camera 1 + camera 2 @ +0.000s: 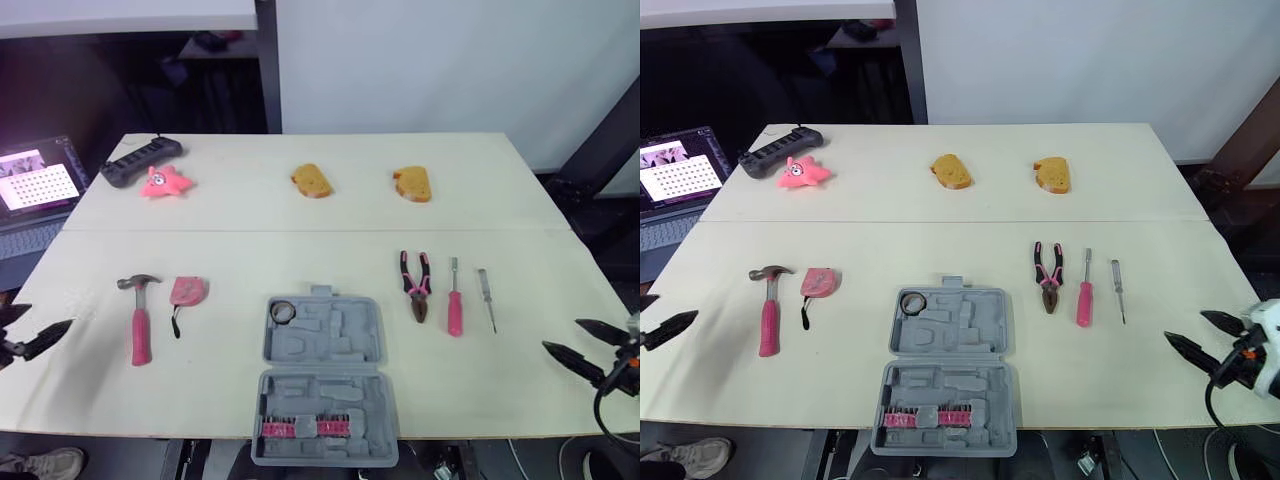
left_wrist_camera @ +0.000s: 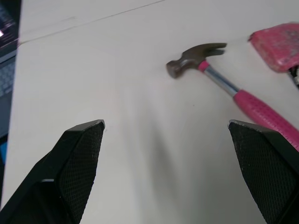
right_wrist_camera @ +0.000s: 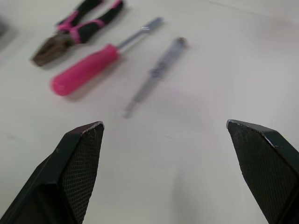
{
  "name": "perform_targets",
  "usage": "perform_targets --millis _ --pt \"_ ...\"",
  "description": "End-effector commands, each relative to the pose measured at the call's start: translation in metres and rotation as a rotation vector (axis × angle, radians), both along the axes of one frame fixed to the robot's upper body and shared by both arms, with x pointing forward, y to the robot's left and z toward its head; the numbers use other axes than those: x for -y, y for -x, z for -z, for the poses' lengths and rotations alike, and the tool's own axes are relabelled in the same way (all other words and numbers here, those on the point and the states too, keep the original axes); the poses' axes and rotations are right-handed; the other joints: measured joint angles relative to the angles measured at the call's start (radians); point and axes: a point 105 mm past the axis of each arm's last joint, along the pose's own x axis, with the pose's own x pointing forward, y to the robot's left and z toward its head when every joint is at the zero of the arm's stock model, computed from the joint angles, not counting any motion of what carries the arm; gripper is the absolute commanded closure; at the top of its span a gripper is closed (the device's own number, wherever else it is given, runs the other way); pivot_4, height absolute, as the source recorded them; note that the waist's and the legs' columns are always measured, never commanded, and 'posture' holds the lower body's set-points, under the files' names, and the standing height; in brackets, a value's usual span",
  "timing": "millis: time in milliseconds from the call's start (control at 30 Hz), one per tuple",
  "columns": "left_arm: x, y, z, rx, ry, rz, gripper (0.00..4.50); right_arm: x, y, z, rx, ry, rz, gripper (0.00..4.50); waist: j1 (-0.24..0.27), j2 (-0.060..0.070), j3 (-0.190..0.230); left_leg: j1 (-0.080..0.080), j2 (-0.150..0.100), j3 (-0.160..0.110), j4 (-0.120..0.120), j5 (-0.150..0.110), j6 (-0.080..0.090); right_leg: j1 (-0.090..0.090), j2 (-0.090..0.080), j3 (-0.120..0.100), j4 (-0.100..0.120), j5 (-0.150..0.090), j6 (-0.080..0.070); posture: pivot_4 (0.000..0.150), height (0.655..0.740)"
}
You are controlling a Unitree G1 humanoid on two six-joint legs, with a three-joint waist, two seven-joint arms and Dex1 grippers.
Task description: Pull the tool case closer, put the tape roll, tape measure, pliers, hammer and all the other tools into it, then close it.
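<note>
The gray tool case lies open and flat at the middle of the worktop's near edge, with its near half jutting slightly over that edge. A row of pink bits sits in the near half, and the tape roll, a dark ring, lies in the far left corner of the far half. To the left of the case, well apart from it, the hammer lies with its pink handle pointing toward the near edge and its head away. The pink tape measure is just beside the hammer on the case side, not touching it. To the right of the case lie three tools side by side with their length running away from the near edge. The pliers with pink and black handles are nearest the case. Next is a pink-handled screwdriver, then a thin silver screwdriver. The left gripper hovers at the left edge of the worktop near the hammer, its fingers spread wide and holding nothing. The right gripper hovers at the right edge near the thin screwdriver, its fingers also wide apart and empty. Along the far half of the worktop are a black power strip, a pink star toy touching it, and two pieces of bread set well apart. A laptop stands off the left side.
</note>
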Motion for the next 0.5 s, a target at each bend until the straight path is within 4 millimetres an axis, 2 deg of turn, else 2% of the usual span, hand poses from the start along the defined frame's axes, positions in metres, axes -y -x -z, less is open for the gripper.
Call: perform_targets --millis 33,167,267,400,500 --pt "-0.003 0.000 -0.015 0.073 -0.013 -0.008 0.06 0.004 0.000 -0.007 0.042 0.001 0.004 0.00 -0.002 0.000 0.000 0.000 0.000 0.000 0.000 0.000 0.000 0.000 0.000 0.000 0.000 0.000 0.000 0.150 0.7400" --pt "0.001 -0.002 -0.016 0.082 -0.008 0.002 0.06 -0.010 -0.016 -0.012 0.042 -0.021 -0.044 0.00 -0.006 0.001 0.000 0.000 0.000 0.000 0.000 0.000 0.000 0.000 0.000 0.000 0.000 0.000 0.000 0.150 0.7400" --pt "0.009 -0.007 -0.021 0.105 0.005 0.023 0.06 -0.033 -0.040 -0.028 0.075 -0.051 -0.125 0.00 -0.020 0.001 0.000 0.001 0.000 0.000 0.000 0.000 0.000 0.000 0.000 0.000 0.001 0.000 0.000 0.150 0.7400" --pt "0.029 -0.006 -0.027 0.115 0.033 0.072 0.06 -0.086 -0.069 -0.047 0.060 -0.094 -0.322 0.00 -0.033 0.001 0.000 0.001 0.001 0.001 0.000 0.000 0.000 0.000 0.000 0.001 0.001 0.000 0.000 0.150 0.7400" --pt "0.050 0.000 -0.029 0.105 0.049 0.102 0.06 -0.123 -0.081 -0.059 0.013 -0.131 -0.456 0.00 -0.029 0.001 0.000 0.001 0.003 0.002 0.000 0.000 0.000 0.000 0.001 0.002 0.001 0.000 0.000 0.150 0.7400"
